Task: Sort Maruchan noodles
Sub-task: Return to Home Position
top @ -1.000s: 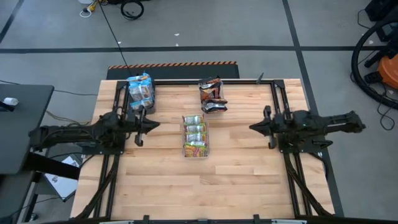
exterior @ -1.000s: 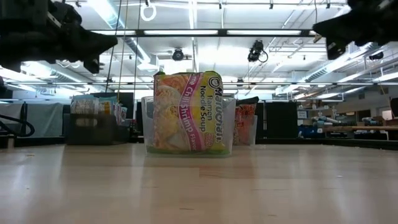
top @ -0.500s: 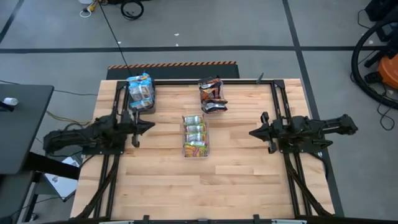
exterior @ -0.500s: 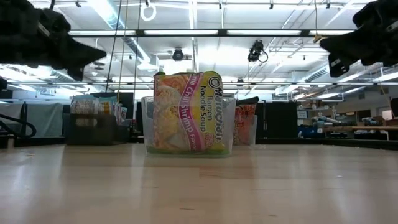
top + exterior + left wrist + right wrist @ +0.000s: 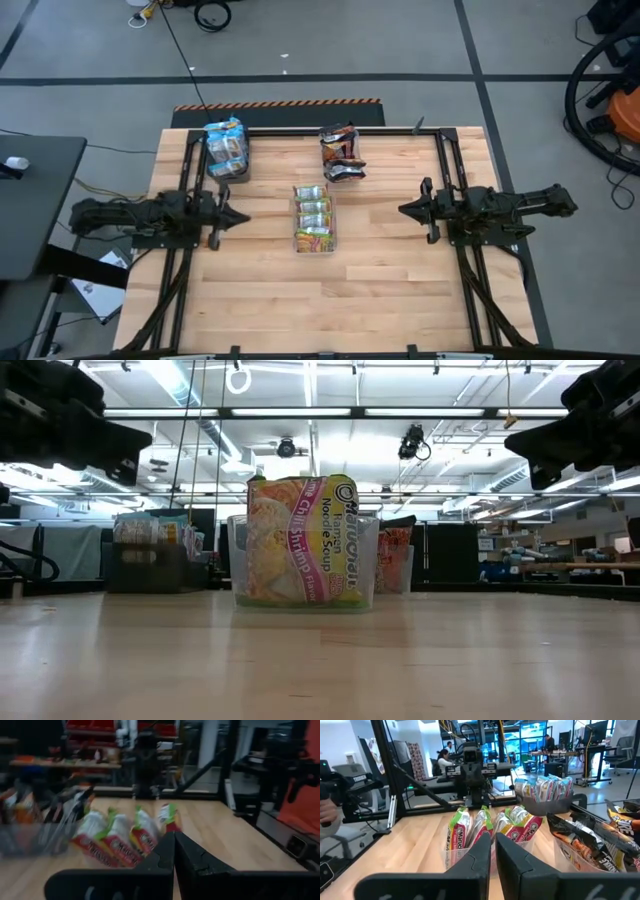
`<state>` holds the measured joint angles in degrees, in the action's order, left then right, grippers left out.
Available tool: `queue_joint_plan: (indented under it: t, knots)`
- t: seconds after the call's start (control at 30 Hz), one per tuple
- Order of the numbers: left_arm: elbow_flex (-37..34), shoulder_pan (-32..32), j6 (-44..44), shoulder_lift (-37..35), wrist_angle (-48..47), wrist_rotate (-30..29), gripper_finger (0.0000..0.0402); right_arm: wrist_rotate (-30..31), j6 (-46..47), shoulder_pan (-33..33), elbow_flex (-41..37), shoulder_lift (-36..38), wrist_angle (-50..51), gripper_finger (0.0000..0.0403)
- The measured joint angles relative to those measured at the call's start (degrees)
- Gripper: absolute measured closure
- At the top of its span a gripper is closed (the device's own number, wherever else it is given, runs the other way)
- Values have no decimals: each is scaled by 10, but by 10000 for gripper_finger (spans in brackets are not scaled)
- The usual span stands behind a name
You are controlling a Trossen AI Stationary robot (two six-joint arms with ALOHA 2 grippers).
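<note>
At centre, yellow-green noodles [image 5: 314, 220] (upright) fill a clear bin [image 5: 369, 565].

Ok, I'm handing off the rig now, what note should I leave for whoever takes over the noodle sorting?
Left gripper and right gripper: both shut, empty, raised above the table, one at each side.
Yellow-green packs in the middle bin; blue packs in the far-left bin; dark packs in the far-middle bin.
Done: no loose pack shows on the table.
Left: apparently nothing; sorting looks complete.

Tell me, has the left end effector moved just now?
Yes: high view shows the left end effector farther down the picture from the blue noodle bin.
</note>
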<state>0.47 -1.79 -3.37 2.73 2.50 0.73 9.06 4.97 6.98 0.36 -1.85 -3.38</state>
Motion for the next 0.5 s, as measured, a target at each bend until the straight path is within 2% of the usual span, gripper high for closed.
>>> queue_joint_plan:
  t: [0.2, 0.5]
  knots:
    - [0, 1, 80, -5, 7, 41, 394, -1, 0, 0, 0, 0, -4, 369]
    - [0, 1, 71, -5, 12, 41, 379, -1, 0, 0, 0, 0, -10, 368]
